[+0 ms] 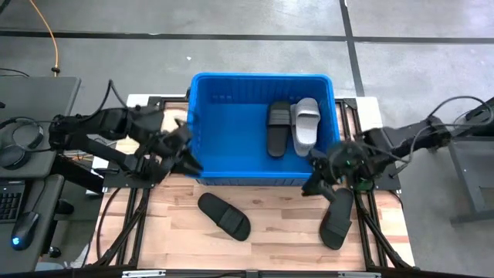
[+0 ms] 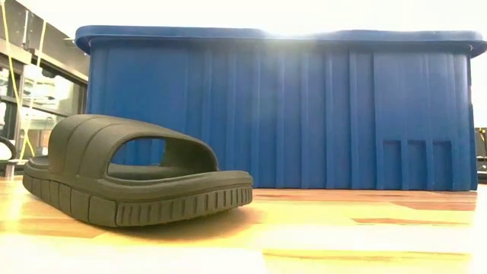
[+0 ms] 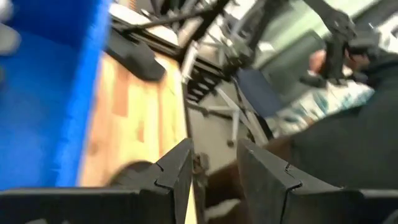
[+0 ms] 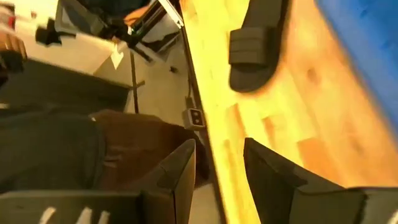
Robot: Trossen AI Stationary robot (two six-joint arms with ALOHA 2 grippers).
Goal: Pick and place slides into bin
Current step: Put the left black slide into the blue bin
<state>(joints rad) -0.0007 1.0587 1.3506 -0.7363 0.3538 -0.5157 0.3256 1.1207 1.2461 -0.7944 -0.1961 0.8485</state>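
Note:
The blue bin stands at the table's far middle. A black slide and a light grey slide lie side by side in it. Two more black slides rest sole-down on the wooden table, one at near centre and one at near right. My left gripper hovers open by the bin's near left corner. My right gripper hovers open by the bin's near right corner, above the right slide's far end. Neither has anything between its fingers.
The bin's near wall rises high behind the centre slide. Bare wood lies between the two slides on the table. Beyond the table's near edge sits a person, whose hand shows in the left wrist view. A desk with headphones stands at the left.

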